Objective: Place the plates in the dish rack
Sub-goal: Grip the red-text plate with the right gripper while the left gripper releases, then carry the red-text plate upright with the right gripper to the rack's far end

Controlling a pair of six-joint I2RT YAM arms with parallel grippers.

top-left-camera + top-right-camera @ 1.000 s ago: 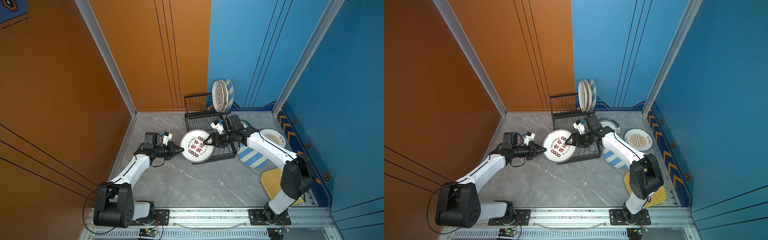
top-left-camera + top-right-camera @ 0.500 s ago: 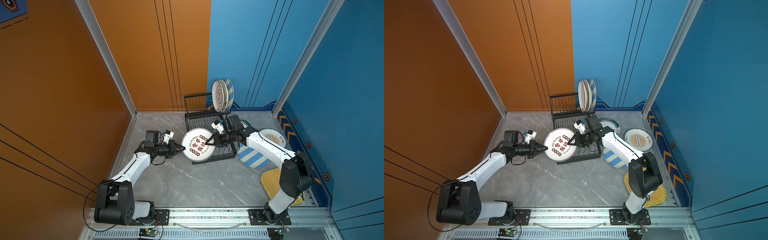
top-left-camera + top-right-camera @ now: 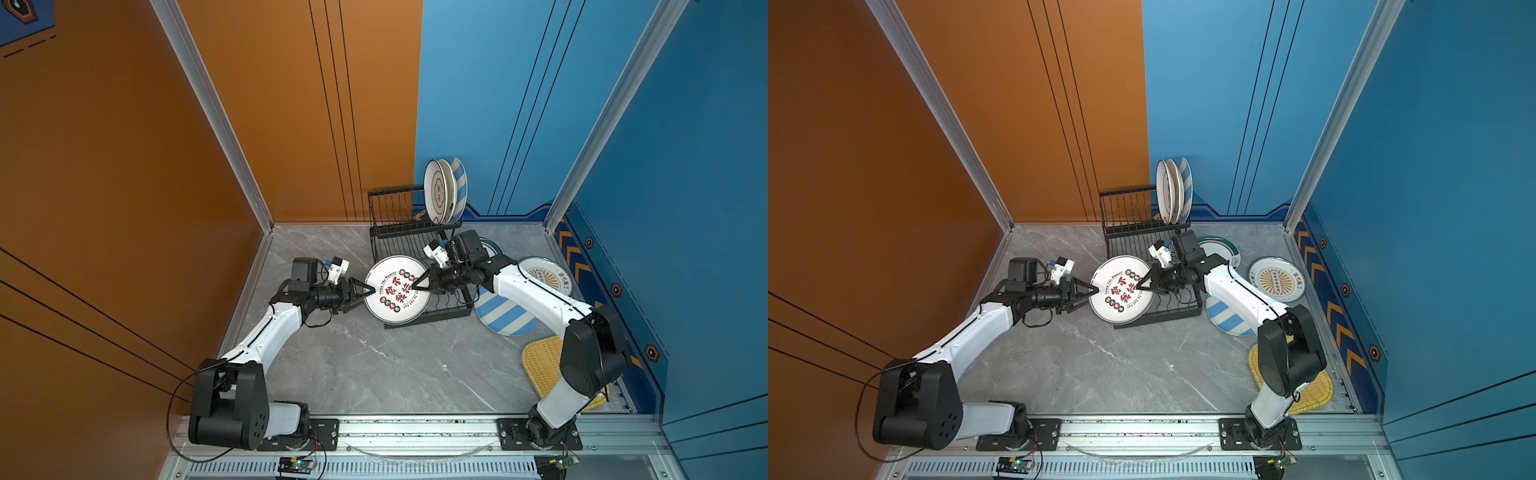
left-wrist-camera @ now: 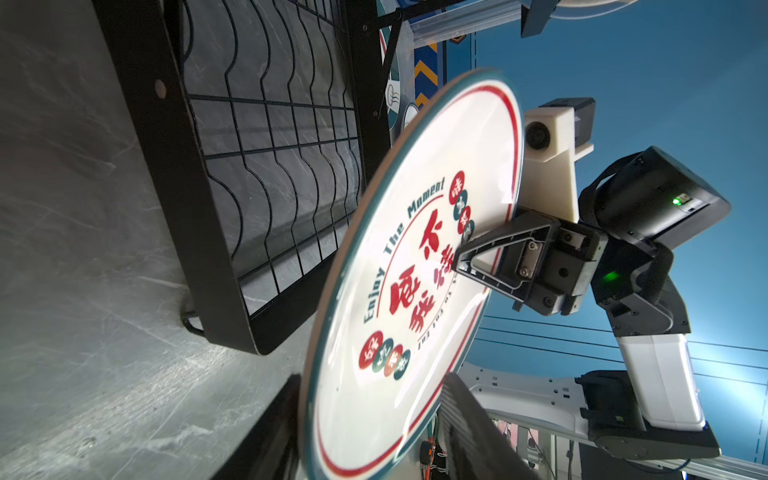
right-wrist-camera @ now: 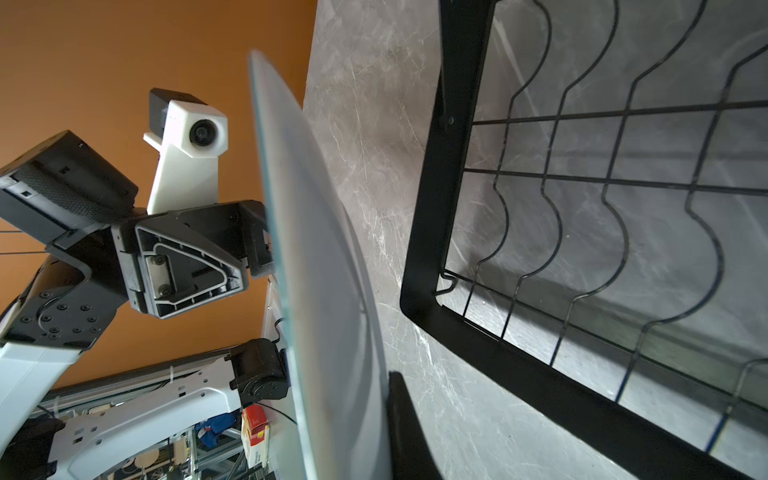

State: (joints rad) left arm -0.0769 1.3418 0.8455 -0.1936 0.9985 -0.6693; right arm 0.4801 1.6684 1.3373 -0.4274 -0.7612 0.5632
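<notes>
Right gripper (image 3: 414,286) is closed on the right-hand rim of the lettered plate (image 3: 395,296), a round white plate with a green edge, red characters and the words "Enjoy The Moment". In the left wrist view one of its fingers (image 4: 490,253) lies flat on the printed face. Left gripper (image 3: 366,293) is at the opposite rim, jaws spread wide with the plate edge between them; I cannot tell whether either finger touches the rim. The lettered plate is tilted and clear of the worktop (image 3: 374,365), and in both top views it hangs over the near left corner of the dish rack (image 3: 395,230). The right wrist view shows its plain underside (image 5: 324,270) beside the rack's black frame (image 5: 442,166), apart from it. Three upright plates (image 3: 442,191) stand in a row at the right end of the rack's tall tier; the rearmost is blue-striped. A striped plate (image 3: 505,316) lies flat on the worktop just right of the rack. A sunburst plate (image 3: 546,278) lies further right, near the blue wall. A teal-rimmed plate (image 3: 490,248) is partly hidden behind the right arm. The yellow woven mat (image 3: 540,361) lies at the near right, partly covered by the right arm's shoulder
</notes>
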